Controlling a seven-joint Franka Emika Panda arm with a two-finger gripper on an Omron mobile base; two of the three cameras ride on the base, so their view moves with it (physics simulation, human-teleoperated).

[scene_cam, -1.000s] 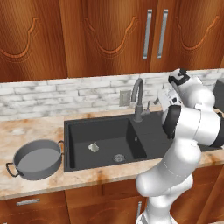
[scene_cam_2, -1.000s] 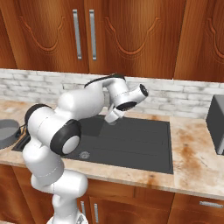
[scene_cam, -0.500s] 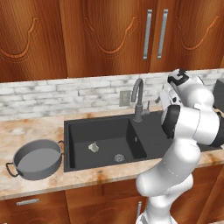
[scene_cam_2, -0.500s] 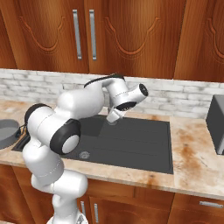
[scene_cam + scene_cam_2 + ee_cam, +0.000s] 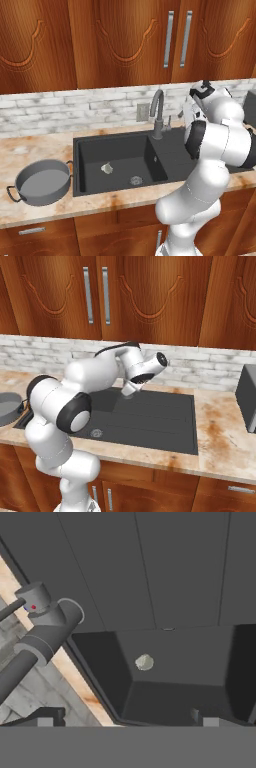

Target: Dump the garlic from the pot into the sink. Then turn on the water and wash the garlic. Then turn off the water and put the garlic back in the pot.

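hand view | garlic (image 5: 144, 662) in sink (image 5: 170, 587) basin, apart from hand (image 5: 125, 722)

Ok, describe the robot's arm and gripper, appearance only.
The arm is glossy white, built of rounded bulbous segments with dark grey bands at the joints. The gripper ends in two small dark grey, blocky finger tips. No cables or markings are visible.
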